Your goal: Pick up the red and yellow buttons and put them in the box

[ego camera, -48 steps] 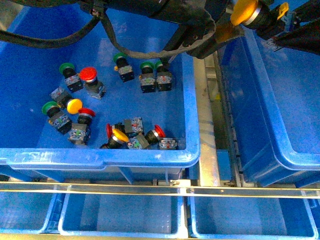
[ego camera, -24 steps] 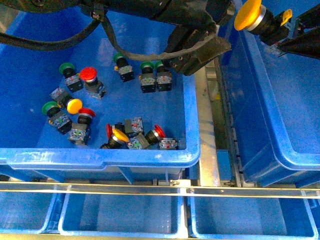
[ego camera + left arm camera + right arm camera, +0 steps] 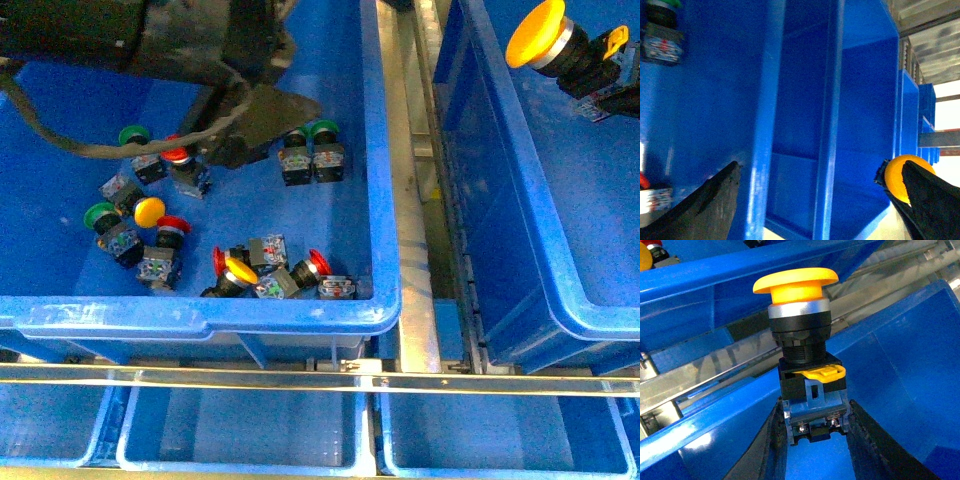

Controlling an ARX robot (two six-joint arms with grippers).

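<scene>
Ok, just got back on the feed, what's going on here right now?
The right claw is shut on a yellow button and holds it above the inside of the big blue box; it is not yet dropped. The left claw is open and empty, over the other crate. Loose buttons lie there, red, yellow and green, including a yellow one near the front wall.

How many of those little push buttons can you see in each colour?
red buttons: 4
yellow buttons: 3, one held by the right gripper
green buttons: 4
Total: 11 in view; the left arm may hide more.
</scene>
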